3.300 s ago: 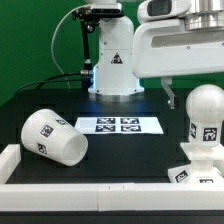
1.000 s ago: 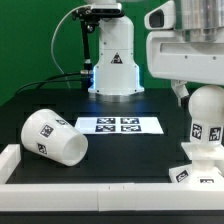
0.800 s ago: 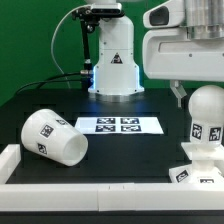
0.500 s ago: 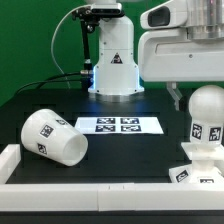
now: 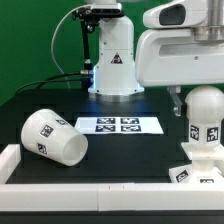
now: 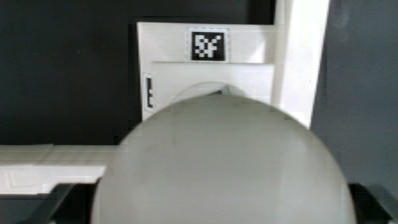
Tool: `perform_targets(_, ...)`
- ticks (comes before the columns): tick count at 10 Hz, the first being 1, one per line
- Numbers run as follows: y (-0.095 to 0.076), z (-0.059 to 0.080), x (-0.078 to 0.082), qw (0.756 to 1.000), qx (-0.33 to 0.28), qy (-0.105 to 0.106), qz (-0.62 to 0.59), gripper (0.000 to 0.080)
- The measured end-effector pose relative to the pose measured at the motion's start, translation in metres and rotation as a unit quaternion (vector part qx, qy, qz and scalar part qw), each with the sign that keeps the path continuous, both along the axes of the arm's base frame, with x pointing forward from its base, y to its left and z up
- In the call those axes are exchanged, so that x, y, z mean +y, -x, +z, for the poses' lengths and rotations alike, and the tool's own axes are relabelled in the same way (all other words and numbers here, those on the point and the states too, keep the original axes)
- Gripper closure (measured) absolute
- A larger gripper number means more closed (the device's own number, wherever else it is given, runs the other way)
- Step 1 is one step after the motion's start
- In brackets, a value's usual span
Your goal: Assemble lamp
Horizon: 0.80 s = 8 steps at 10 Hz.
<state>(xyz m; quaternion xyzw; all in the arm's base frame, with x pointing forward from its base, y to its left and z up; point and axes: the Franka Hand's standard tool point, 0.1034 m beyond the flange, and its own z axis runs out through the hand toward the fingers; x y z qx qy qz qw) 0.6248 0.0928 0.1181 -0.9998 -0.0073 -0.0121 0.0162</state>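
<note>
The rounded white bulb [image 5: 205, 115] stands upright on the small tagged base [image 5: 197, 168] at the exterior view's right. The large tapered shade [image 5: 52, 137] lies on its side at the exterior view's left, apart from both. My gripper [image 5: 194, 101] hangs at the bulb's top. One finger [image 5: 177, 102] shows beside the bulb; the other is hidden behind it. In the wrist view the bulb [image 6: 217, 160] fills the gap between my dark fingers [image 6: 64, 205], which stand wide apart on either side. My gripper [image 6: 217, 208] is closed on the bulb. The base [image 6: 210, 62] shows beyond the bulb.
The marker board [image 5: 120, 125] lies flat on the black table between the shade and the bulb. A white raised rim [image 5: 90, 186] runs along the table's front edge. The robot's base column [image 5: 112, 60] stands at the back.
The gripper has moved down a little around the bulb's top. The bulb has turned a little; the base and shade have not moved.
</note>
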Motion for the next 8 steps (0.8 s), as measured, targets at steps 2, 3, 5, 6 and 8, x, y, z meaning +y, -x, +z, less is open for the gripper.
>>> perform_targets(2,0.0,0.0,-0.0001,0.997,0.003,-0.002,-0.076,0.0226)
perform_targets(3,0.0,-0.0001,-0.0002,0.996,0.003,-0.003,-0.091,0.0226)
perform_targets(5,-0.0002,-0.0003,-0.0004,0.97,0.006,-0.006,-0.243,0.0226)
perform_targets(6,0.0003,-0.0005,-0.0003,0.945,0.01,-0.009,-0.325,0.0226)
perform_targets(8,-0.0003,-0.0005,-0.0032,0.871,0.022,-0.029,-0.489,0.0225)
